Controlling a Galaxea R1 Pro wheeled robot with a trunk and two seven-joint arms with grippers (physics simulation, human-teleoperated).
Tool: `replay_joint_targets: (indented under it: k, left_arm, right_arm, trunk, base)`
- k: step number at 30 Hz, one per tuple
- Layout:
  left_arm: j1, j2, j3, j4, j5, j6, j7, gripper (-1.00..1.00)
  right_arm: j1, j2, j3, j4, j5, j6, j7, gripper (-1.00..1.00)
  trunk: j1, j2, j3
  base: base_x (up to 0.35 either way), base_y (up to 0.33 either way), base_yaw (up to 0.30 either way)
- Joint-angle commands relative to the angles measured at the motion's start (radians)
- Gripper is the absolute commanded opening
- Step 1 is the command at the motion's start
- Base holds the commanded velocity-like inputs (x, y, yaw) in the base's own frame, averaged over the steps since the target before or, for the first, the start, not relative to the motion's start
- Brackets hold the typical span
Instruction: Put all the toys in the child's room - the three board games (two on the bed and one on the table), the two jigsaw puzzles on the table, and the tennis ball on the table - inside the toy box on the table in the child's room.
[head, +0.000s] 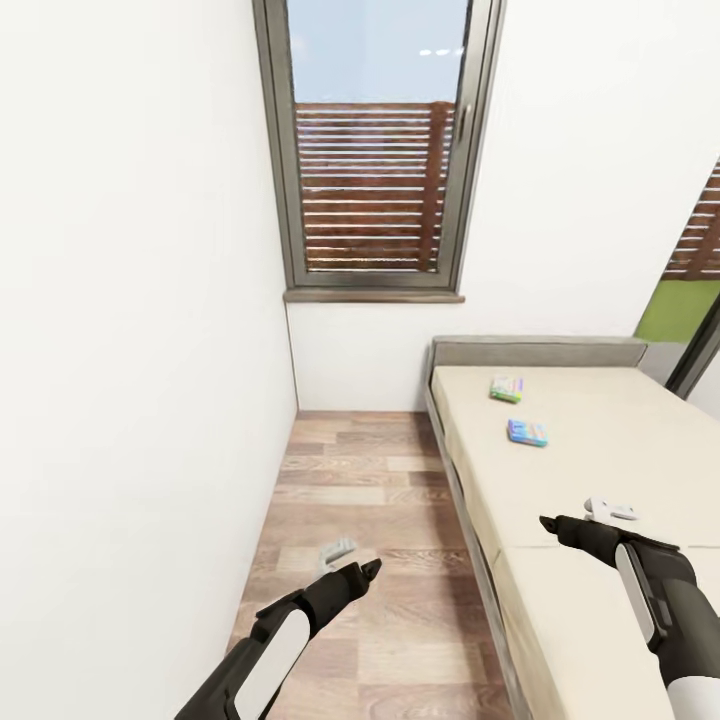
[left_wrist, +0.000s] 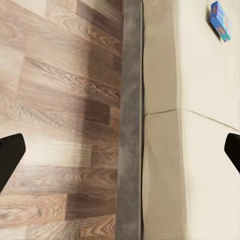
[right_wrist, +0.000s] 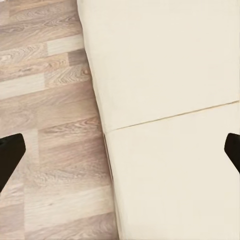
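Both board games on bed (head: 600, 440), far of the arms: blue one (head: 527, 432) nearer, white-green one (head: 507, 388) beyond it; right gripper (head: 592, 512) is over the mattress so closer vs left gripper (head: 352, 562) over floor, both spread wide, empty.

1. The cream-mattressed bed with a grey upholstered frame (head: 470, 520) stands on the right, its head against the far wall.
2. The wood-plank floor (head: 370, 500) runs between the bed and the plain white left wall (head: 130, 350).
3. The tall grey-framed window (head: 375, 150) sits in the far wall, above the floor strip.
4. Two flat printed game boxes lie on the mattress near its head: the white-green box (head: 507, 388) farther back, the blue box (head: 527, 432) (left_wrist: 220, 20) just in front of it, apart.
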Motion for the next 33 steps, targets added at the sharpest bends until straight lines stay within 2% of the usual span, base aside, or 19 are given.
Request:
replay_joint_targets:
  k: [1,33]
  left_arm:
    - [-0.001,0.000,-0.002,-0.002,0.011,0.002,0.009,1.00]
    - [-0.001,0.000,-0.002,-0.002,0.011,0.002,0.010,1.00]
  right_arm:
    - [-0.001,0.000,-0.002,-0.001,0.000,0.005,0.004,1.00]
    - [-0.001,0.001,-0.001,-0.001,0.000,0.005,0.004,1.00]
  trunk:
    - [0.001,0.000,-0.001]
    - [0.001,0.000,-0.001]
  base:
    - [0.332,0.000,0.000]
    - [0.334,0.000,0.000]
